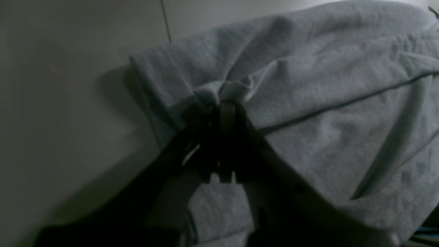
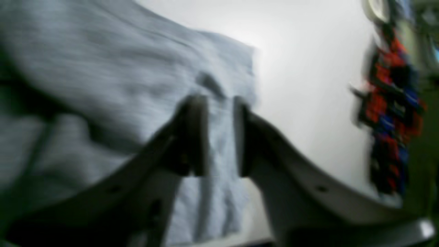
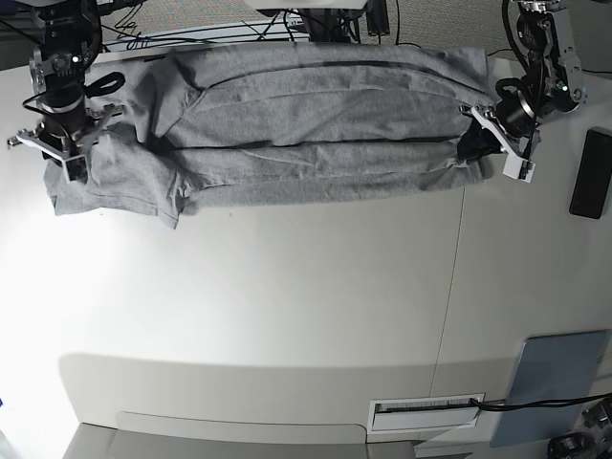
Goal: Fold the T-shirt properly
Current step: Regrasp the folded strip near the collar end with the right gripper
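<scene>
White table (image 3: 287,306) w/ seam, glare at left; black slab (image 3: 591,174) right edge.

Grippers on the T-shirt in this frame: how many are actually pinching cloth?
1. The left gripper is shut on a bunched fold at one end of the T-shirt. The right gripper, at the opposite end, stands open over the cloth with nothing pinched.

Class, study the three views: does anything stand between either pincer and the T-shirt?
Nothing visible does. The left pincer is shut on a bunched edge of the T-shirt; the right pincer is open directly over the cloth at its other end.
</scene>
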Action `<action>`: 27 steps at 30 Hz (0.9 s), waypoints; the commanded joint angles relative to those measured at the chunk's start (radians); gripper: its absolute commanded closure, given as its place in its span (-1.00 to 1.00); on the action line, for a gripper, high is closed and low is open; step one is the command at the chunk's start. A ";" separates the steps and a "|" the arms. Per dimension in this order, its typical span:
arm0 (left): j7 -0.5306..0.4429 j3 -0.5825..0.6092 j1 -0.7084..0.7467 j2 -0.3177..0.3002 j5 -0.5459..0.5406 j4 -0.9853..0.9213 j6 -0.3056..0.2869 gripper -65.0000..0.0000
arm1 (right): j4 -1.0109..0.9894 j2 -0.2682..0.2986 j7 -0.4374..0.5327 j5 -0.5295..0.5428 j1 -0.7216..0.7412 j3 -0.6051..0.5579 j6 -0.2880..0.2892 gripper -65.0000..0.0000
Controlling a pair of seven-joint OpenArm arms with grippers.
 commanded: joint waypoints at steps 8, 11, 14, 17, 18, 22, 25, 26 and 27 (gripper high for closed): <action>-0.019 -0.007 -0.003 -0.014 -0.018 0.017 -0.006 1.00 | -0.049 0.085 0.081 -0.037 0.002 -0.015 0.251 0.34; -0.019 -0.007 -0.003 -0.014 -0.018 0.017 -0.006 1.00 | -0.138 0.133 0.129 -0.125 0.008 -0.062 0.307 0.34; -0.019 -0.007 -0.003 -0.014 -0.017 0.017 -0.006 1.00 | -0.206 0.156 0.129 -0.160 0.034 -0.121 0.315 0.34; -0.019 -0.007 -0.003 -0.014 -0.017 0.017 -0.006 1.00 | -0.230 0.155 0.130 -0.192 0.064 -0.181 0.315 0.34; -0.019 -0.007 -0.003 -0.014 -0.017 0.017 -0.006 1.00 | -0.232 0.155 0.132 -0.211 0.074 -0.200 0.314 0.34; -0.019 -0.007 -0.002 -0.014 -0.017 0.017 -0.006 1.00 | -0.241 0.155 0.130 -0.245 0.116 -0.258 0.310 0.34; -0.019 -0.007 -0.003 -0.014 -0.017 0.017 -0.006 1.00 | -0.242 0.155 0.130 -0.255 0.132 -0.275 0.311 0.34; -0.019 -0.007 -0.002 -0.014 -0.016 0.017 -0.006 1.00 | -0.242 0.156 0.130 -0.259 0.134 -0.275 0.310 0.38; -0.019 -0.007 -0.002 -0.014 -0.016 0.017 -0.006 1.00 | -0.242 0.156 0.126 -0.265 0.134 -0.275 0.310 0.46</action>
